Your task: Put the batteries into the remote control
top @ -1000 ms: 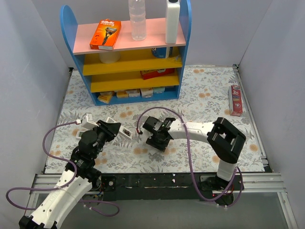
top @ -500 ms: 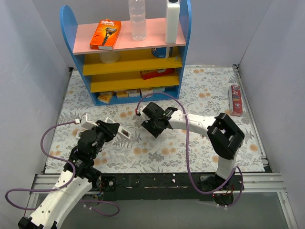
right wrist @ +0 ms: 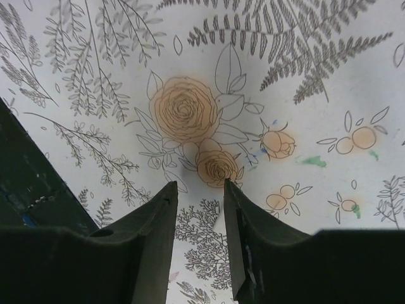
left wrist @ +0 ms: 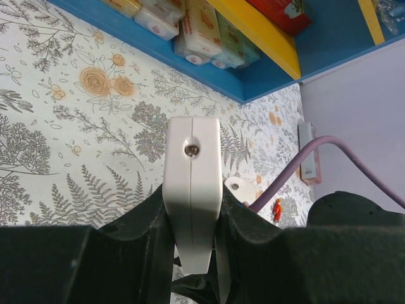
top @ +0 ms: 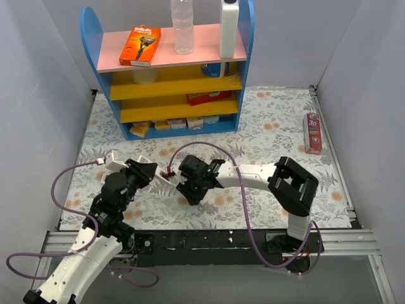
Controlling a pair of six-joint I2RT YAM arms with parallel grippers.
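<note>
My left gripper (left wrist: 192, 212) is shut on the remote control (left wrist: 192, 168), a slim white bar that stands on edge between the black fingers, with a small screw on its end face. From above, the left gripper (top: 150, 173) holds the remote control (top: 163, 177) well above the floral mat, pointing right. The right gripper (top: 188, 192) hovers close to the remote's right. In its wrist view the right gripper (right wrist: 199, 185) is open, with only the printed mat showing in the narrow gap. The batteries are out of view.
A blue shelf unit (top: 171, 123) with small boxes stands at the back. A red carton (top: 313, 133) lies at the right edge of the mat. The right arm's purple cable (top: 209, 147) arcs above the mat near both grippers.
The right gripper has swung left and nearer, from mid-mat to just beside the held remote, and its jaws have narrowed. The left gripper has stayed in place, still shut on the remote.
</note>
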